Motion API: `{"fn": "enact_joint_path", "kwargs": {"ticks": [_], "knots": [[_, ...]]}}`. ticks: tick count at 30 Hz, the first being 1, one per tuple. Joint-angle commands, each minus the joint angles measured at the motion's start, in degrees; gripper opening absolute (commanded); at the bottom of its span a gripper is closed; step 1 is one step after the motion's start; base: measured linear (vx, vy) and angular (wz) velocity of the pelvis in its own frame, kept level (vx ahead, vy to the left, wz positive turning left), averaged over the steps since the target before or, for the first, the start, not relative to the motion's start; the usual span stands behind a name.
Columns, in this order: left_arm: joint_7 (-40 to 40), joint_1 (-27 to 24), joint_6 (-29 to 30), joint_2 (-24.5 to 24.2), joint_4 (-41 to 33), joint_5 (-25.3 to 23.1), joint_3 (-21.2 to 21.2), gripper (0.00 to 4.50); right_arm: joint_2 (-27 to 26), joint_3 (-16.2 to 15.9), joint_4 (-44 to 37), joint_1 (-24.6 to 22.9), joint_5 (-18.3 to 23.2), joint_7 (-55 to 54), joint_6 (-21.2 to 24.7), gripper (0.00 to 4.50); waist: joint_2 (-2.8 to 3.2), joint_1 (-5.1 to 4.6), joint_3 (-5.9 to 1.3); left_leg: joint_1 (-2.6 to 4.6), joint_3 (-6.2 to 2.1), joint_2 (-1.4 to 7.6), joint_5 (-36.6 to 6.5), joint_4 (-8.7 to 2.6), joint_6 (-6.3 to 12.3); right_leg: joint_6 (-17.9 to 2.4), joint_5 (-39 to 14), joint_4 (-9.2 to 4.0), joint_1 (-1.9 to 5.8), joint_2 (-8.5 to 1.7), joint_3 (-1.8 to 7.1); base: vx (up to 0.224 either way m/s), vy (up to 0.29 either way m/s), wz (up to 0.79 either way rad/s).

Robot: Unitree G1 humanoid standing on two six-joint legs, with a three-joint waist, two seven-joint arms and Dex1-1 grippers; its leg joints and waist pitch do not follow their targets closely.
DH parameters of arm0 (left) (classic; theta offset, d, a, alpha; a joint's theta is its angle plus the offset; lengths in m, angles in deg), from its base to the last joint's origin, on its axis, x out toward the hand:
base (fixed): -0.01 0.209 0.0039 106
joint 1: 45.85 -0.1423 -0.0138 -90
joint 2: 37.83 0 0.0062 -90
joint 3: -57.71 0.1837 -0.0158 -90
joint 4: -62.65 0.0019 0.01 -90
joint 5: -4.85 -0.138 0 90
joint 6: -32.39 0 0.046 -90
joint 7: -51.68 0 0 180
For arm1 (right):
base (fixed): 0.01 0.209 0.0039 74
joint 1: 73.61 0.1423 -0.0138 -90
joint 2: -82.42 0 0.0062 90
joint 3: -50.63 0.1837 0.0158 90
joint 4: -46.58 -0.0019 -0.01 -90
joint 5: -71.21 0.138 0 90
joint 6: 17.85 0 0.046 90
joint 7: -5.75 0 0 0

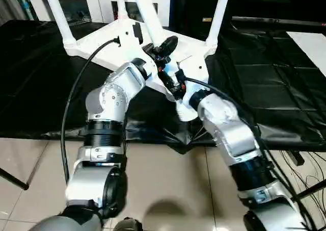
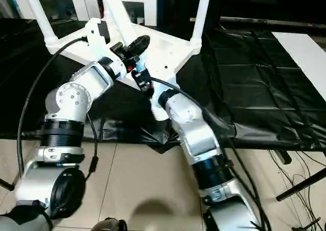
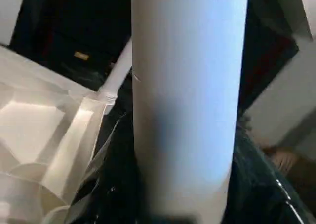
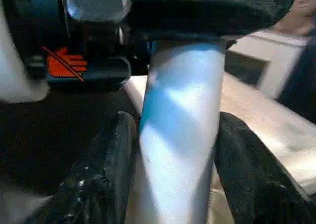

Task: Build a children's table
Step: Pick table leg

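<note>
The children's table lies upside down on black sheeting, its white top (image 1: 102, 47) showing the ribbed underside. Three white legs stand up from the corner sockets, one at the far left (image 1: 58, 11) and one on the right (image 1: 219, 11). Another leg (image 1: 146, 14) leans over the near corner. My left gripper (image 1: 164, 47) is shut on this leg higher up. My right gripper (image 1: 175, 85) grips it lower down, close to the near corner. In the right wrist view the leg (image 4: 180, 135) sits between two black fingers (image 4: 106, 174). It also shows close up in the left wrist view (image 3: 187, 85).
Black sheeting (image 1: 265, 88) covers the low platform, its front edge hanging over a tiled floor (image 1: 168, 190). A white cabinet with glass doors (image 1: 76, 6) stands behind. A white board (image 1: 310, 45) lies at the right, and loose cables (image 1: 305, 170) lie on the floor.
</note>
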Motion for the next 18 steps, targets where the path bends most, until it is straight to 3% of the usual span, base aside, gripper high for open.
{"fn": "enact_joint_path", "kwargs": {"ticks": [1,3,4,7,8,14,16,17,18], "knots": [[3.81,0.58,-0.40,-1.30,0.19,-0.85,1.94,1.81,1.61,1.32,-2.26,0.33,4.56,5.39,4.33,2.77,0.54,-0.10,-4.77,2.62,-1.50,3.19,-8.06,-3.30,1.12,-12.19,11.84,-3.82,2.32,-4.82,2.45,0.000,0.000,0.00],[6.93,0.61,0.55,-2.65,-0.10,-0.43,2.85,1.81,4.61,1.90,-3.20,0.19,7.53,10.27,8.19,2.79,0.62,0.13,-4.89,2.68,-1.55,3.35,-7.05,-3.16,1.52,-13.02,13.23,-3.57,2.43,-4.87,2.39,0.000,0.000,0.00],[10.20,0.70,1.74,-4.11,-0.75,0.03,4.00,1.81,8.30,1.72,-3.95,-0.13,9.57,15.83,10.49,2.79,0.36,0.14,-4.91,2.59,-1.52,3.21,-6.80,-3.08,1.62,-13.41,13.71,-3.55,2.61,-4.80,2.28,0.000,0.000,0.00],[13.64,0.74,3.47,-5.39,-2.01,1.12,4.94,1.81,12.17,1.65,-4.64,-0.70,11.97,21.96,12.29,2.79,0.13,0.33,-4.88,2.46,-1.29,3.11,-6.63,-2.87,2.05,-14.06,13.50,-3.59,2.73,-4.99,2.35,0.000,0.000,0.00],[16.29,0.71,5.52,-6.19,-3.63,2.77,5.41,1.81,14.44,2.21,-4.80,-1.05,14.57,26.28,14.35,2.79,-0.03,0.31,-4.91,2.32,-1.26,3.10,-6.02,-2.75,2.63,-14.82,13.69,-3.40,2.70,-5.05,2.29,0.000,0.000,0.00],[25.12,0.19,15.01,-7.04,-10.33,13.73,4.30,1.80,18.29,0.79,-4.59,-1.49,16.65,34.33,16.70,2.79,-0.31,0.37,-4.82,2.25,-1.07,3.18,-5.60,-2.48,4.13,-17.84,10.92,-3.39,2.49,-5.08,2.13,0.000,0.000,0.00],[26.57,-0.05,16.08,-7.17,-11.23,14.89,4.38,1.80,18.42,0.79,-4.97,-1.54,18.30,35.85,17.72,2.79,-0.27,0.38,-4.75,2.31,-1.06,3.17,-6.06,-2.48,4.32,-17.91,9.03,-3.59,2.43,-5.13,2.14,0.000,0.000,0.00],[27.58,-0.29,16.31,-7.52,-11.72,14.91,4.85,1.80,18.37,0.93,-5.10,-1.49,18.98,36.10,18.23,2.47,-0.22,0.39,-4.73,2.35,-1.06,3.19,-6.21,-2.49,4.34,-17.92,8.41,-3.63,2.38,-5.11,2.15,0.000,0.000,0.00],[28.37,-0.50,16.51,-7.81,-12.10,14.92,5.24,1.80,18.35,1.06,-5.26,-1.48,19.48,36.26,18.62,2.47,-0.35,0.39,-4.71,2.37,-1.08,3.25,-5.87,-2.55,4.36,-17.72,7.83,-3.67,2.33,-5.04,2.16,0.000,0.000,0.00]]}}
